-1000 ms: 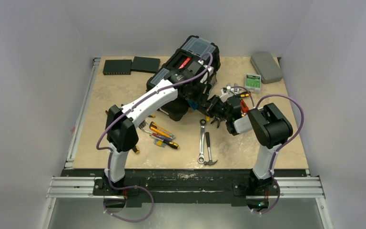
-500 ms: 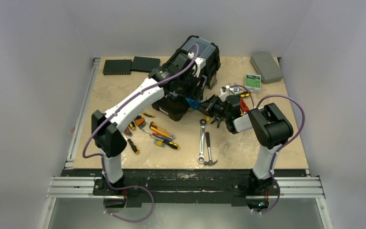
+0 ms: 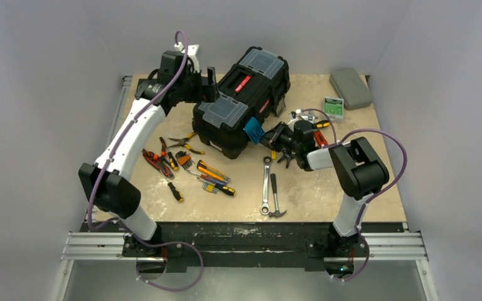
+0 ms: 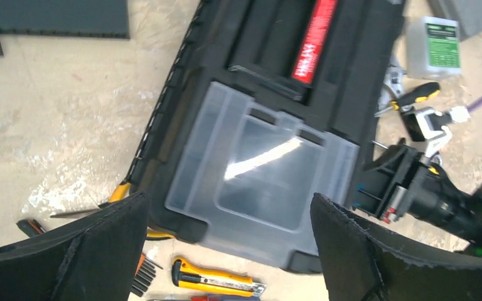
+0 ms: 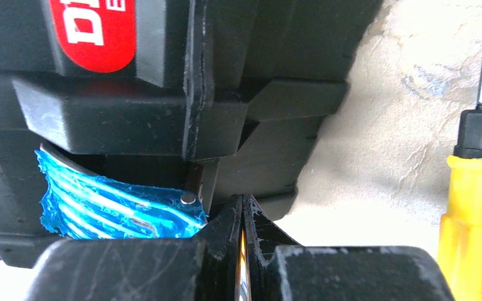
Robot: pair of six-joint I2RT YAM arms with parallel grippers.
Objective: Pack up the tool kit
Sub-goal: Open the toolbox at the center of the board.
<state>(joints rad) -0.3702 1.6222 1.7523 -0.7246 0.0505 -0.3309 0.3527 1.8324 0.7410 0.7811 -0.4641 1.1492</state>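
Observation:
The black toolbox (image 3: 241, 100) of the tool kit sits mid-table, lid down, showing its red-labelled handle (image 4: 314, 37) and a clear-lidded compartment (image 4: 260, 172). My left gripper (image 3: 209, 83) hangs open above the box's left end, holding nothing; in the left wrist view the left gripper (image 4: 229, 200) frames the clear lid. My right gripper (image 3: 270, 135) is shut and empty, its tips at the box's front by a blue-taped latch (image 5: 119, 200). Pliers (image 3: 182, 143), a utility knife (image 3: 212, 171), a wrench (image 3: 266, 188) and a hammer (image 3: 276, 197) lie loose in front.
Two flat black boxes (image 3: 172, 84) lie at the back left. A flat grey case (image 3: 350, 88) and a small green-labelled box (image 3: 333, 108) are at the back right. A yellow-handled screwdriver (image 5: 477, 207) lies right of my right gripper.
My left arm has lifted off the toolbox and swung back and to the left, its jaws opening wider. The right gripper has stayed shut at the box's front.

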